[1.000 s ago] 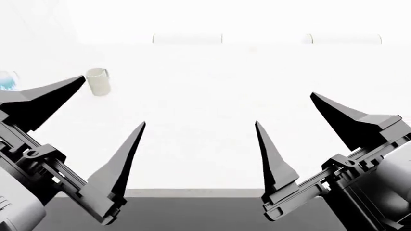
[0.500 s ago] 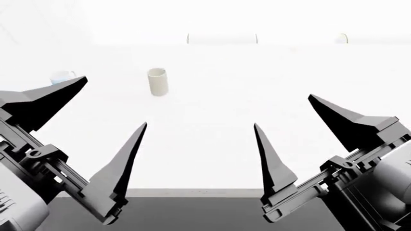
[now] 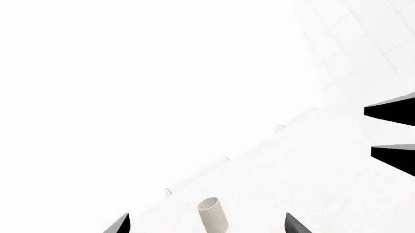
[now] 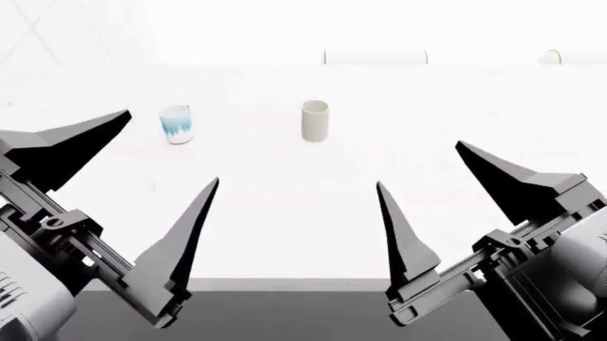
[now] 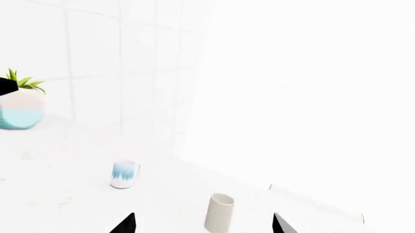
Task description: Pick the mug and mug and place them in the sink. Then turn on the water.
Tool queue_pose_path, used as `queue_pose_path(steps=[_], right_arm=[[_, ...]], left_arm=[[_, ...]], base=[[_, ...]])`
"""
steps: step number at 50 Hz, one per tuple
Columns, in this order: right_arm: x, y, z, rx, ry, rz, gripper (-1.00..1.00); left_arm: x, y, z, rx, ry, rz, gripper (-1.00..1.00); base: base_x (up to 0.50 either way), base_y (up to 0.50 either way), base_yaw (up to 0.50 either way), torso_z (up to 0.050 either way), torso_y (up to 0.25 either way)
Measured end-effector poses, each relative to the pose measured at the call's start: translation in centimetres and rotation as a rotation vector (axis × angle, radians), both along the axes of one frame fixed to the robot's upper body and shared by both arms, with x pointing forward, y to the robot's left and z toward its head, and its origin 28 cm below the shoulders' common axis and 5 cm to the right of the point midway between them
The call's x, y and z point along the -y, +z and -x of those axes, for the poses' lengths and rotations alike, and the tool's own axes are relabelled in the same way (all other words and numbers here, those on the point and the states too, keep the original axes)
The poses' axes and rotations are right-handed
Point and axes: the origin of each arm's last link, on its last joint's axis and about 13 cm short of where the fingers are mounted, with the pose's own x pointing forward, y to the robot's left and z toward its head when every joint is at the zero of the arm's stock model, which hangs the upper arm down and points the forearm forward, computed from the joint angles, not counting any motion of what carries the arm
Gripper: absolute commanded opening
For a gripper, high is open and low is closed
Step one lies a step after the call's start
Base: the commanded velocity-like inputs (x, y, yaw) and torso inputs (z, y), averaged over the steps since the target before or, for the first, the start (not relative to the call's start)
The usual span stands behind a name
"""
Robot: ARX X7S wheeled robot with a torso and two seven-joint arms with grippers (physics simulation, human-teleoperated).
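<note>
Bright white counter [image 4: 303, 213], tiled wall [image 5: 97, 63]

The potted plant [image 5: 19, 104] beside the tiled wall [image 5: 97, 58] is cut off at the picture's edge. Past the cream mug [image 4: 315, 120], two washed-out rounded shapes [image 4: 374, 57] cannot be identified.

Left gripper [image 4: 124, 181]: two black tapered blade fingers, pointed tips, on black slotted rail bracket; grey rounded housing behind. Right gripper [image 4: 465, 185]: identical black fingers, grey housing.
</note>
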Motion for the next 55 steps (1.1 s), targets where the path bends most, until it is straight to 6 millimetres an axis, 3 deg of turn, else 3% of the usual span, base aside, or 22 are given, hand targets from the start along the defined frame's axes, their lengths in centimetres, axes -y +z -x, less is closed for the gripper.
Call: queue_pose_path(steps=[40, 55], right_arm=[[-0.15, 0.5, 0.31, 0.023, 0.027, -0.016, 1.0], [-0.17, 0.51, 0.38, 0.017, 0.036, -0.03, 1.0]], left_arm=[[-0.11, 0.48, 0.23, -0.007, -0.003, -0.005, 1.0], [-0.12, 0.51, 0.29, -0.006, -0.004, -0.006, 1.0]], base=[[0.0, 0.04, 0.0, 0.0, 0.0], [0.23, 0.07, 0.0, 0.0, 0.001]])
